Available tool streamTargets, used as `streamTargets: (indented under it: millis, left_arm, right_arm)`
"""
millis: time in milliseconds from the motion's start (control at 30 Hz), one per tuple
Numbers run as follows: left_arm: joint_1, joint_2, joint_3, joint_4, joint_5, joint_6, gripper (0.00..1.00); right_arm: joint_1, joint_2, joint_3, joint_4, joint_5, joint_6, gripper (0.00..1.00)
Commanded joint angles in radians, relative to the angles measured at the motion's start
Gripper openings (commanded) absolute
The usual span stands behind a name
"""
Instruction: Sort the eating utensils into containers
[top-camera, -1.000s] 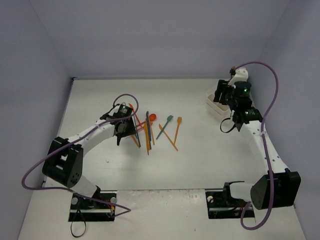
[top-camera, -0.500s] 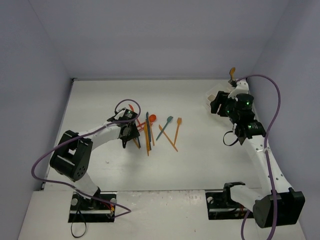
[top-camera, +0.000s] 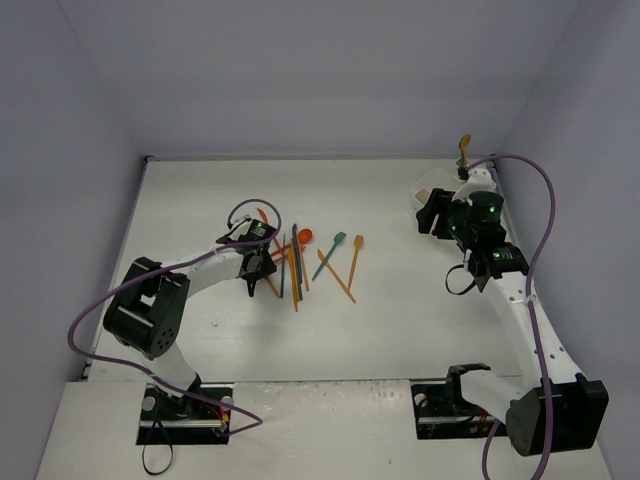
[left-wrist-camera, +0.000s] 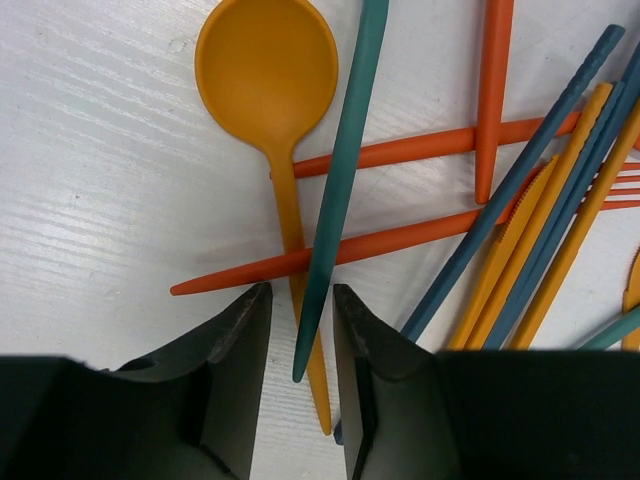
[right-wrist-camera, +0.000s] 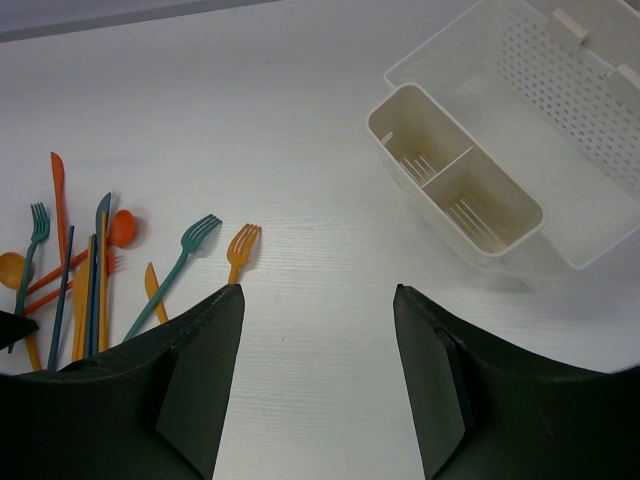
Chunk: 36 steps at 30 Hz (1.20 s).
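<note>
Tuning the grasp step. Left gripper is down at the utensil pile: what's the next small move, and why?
Probably close the left gripper, then lift slightly. Its jaws are open and straddle the handle end of the teal utensil without touching it. The orange spoon has its handle in the same gap, under the teal one, so both may get pinched. A small lift would show that.

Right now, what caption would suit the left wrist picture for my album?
Left jaws straddle the handles of an orange spoon and a teal utensil in a crisscrossed pile.
</note>
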Motion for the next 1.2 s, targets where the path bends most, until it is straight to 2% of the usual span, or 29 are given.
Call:
streamTargets:
  millis: [0,533,867,1167]
  left_arm:
    - [-0.007,0.004,-0.027,0.009,0.004,-0.022,0.23]
    - [-0.006,-0.068,-0.05,-0.181,-0.021,0.1,0.01]
    - [0.008,-0.163,-0.077,-0.305,-0.063,0.211,0.0]
    - [0.014,-0.132,-0.053,-0.249,0.012,0.327,0.01]
  right_arm:
    - [0.005,-0.023,-0.004,0.053,-0.024,0.017,0.59]
    - [0.006,-0.036,-0.02,0.053,-0.039,0.033,0.59]
    - [0.006,-0.042,-0.033,0.055,-0.043,0.032,0.59]
    - [0.008,-0.037,-0.037,0.055,-0.042,0.028,0.59]
